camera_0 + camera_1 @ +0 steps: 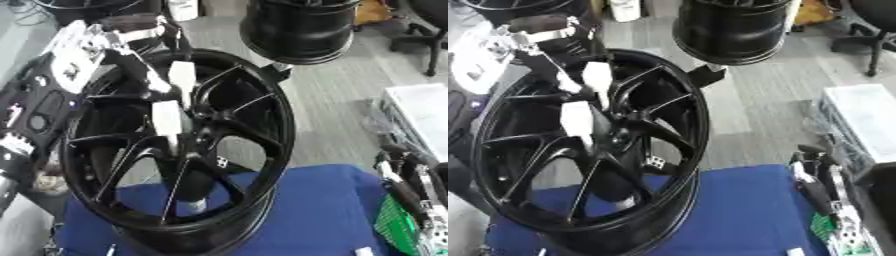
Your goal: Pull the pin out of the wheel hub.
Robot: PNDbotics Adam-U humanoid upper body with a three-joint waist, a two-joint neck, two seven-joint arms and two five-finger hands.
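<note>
At wheel (179, 150) centre on blue cloth (315, 210): left hand (171, 100) reached over spokes, fingers extended, grasp on pin indeterminate; right hand (411, 190) idle lower right, fingers relaxed upward

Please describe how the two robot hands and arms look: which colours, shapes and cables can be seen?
The left robot hand has black fingers with white pads and a silver-white wrist. The right robot hand is black with white fingertip patches, next to a green part. No cables are clearly visible.
</note>
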